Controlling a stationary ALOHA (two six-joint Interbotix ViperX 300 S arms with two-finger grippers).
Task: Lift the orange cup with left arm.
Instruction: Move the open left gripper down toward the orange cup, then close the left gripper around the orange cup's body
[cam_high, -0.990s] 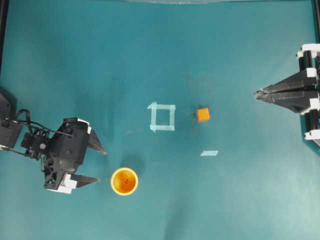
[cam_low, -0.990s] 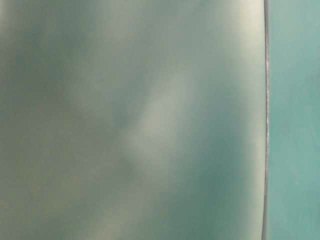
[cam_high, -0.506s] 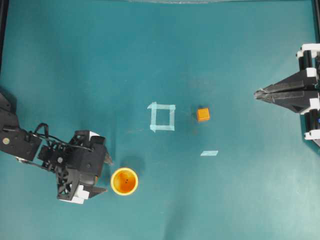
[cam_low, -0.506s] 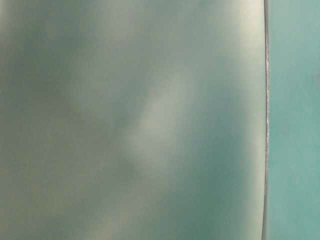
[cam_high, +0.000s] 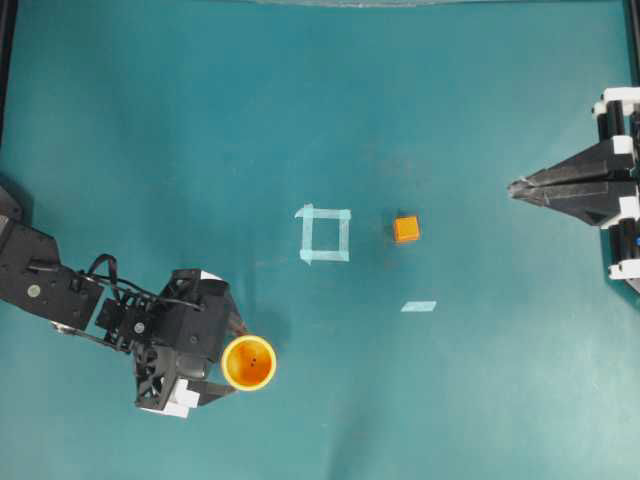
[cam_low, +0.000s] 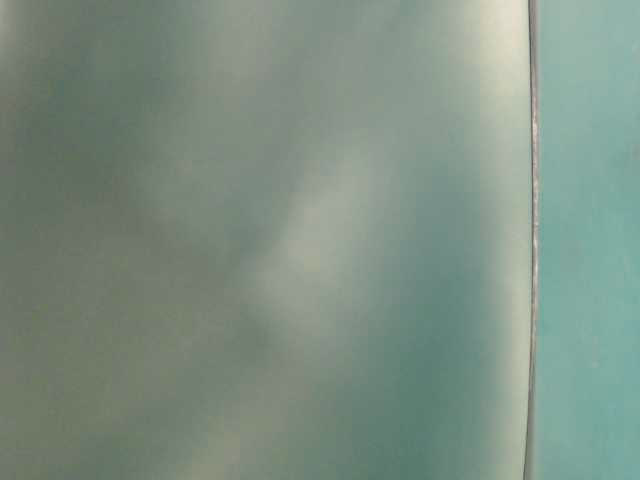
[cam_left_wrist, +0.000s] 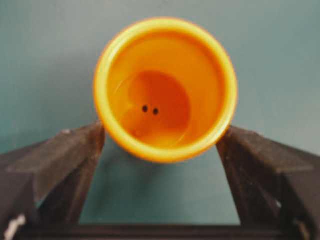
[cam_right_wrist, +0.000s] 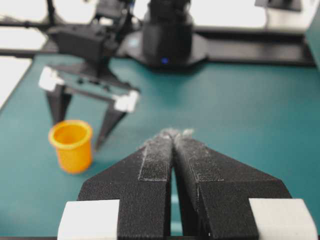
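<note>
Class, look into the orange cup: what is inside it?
The orange cup holds nothing loose: only its darker orange floor with two small dark spots shows. What lies beneath the cup is covered.

Counting what is showing on the teal surface (cam_high: 450, 120)

Two arms are showing, each carrying one tool: the left tool (cam_high: 232, 359) and the right tool (cam_high: 512, 187), with two fingers apiece. One cup (cam_high: 248, 362) is sitting there, and one cube (cam_high: 405, 229). Two tape marks are lying flat: one square outline (cam_high: 324, 234) and one short strip (cam_high: 419, 306).
</note>
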